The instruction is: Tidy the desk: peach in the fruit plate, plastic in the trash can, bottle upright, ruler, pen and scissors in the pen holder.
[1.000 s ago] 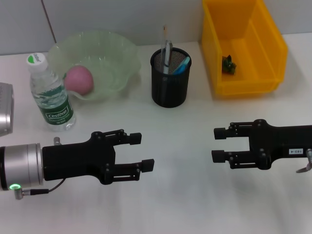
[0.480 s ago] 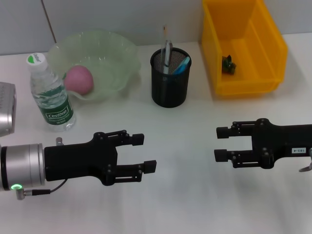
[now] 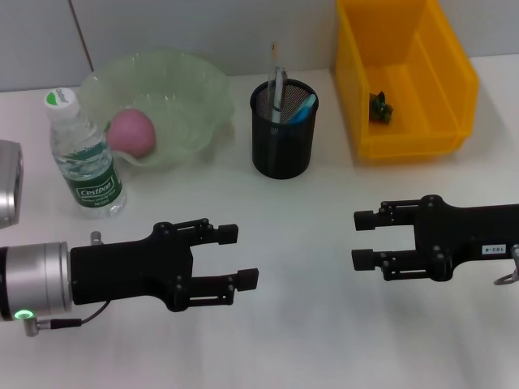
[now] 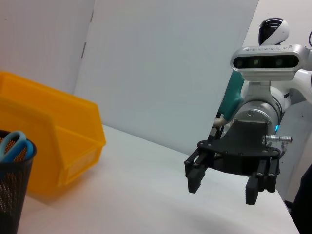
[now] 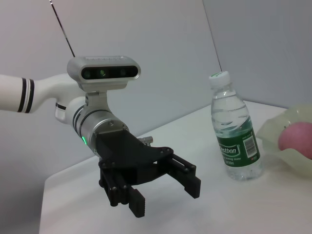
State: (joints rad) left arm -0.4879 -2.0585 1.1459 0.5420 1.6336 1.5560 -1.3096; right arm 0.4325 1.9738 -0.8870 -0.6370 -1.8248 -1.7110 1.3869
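Observation:
The pink peach point(image 3: 131, 134) lies in the pale green fruit plate point(image 3: 190, 89), also seen in the right wrist view as peach point(image 5: 295, 139) and plate point(image 5: 273, 130). The water bottle point(image 3: 81, 154) point(image 5: 234, 134) stands upright beside the plate. The black mesh pen holder point(image 3: 283, 134) point(image 4: 10, 200) holds a pen, a ruler and blue-handled scissors point(image 3: 302, 108) point(image 4: 12, 145). A small green piece of plastic point(image 3: 379, 108) lies in the yellow trash can point(image 3: 454, 81) point(image 4: 63, 146). My left gripper point(image 3: 238, 255) point(image 5: 165, 196) and right gripper point(image 3: 362, 240) point(image 4: 223, 189) hover open and empty over the near table, facing each other.
The white table ends at a grey wall behind the plate and the trash can. A silver camera housing point(image 3: 8, 194) sits at the left edge near the bottle. White tabletop lies between the two grippers.
The right gripper has drifted slightly back to the left. The left gripper has barely moved. The objects stay where they were.

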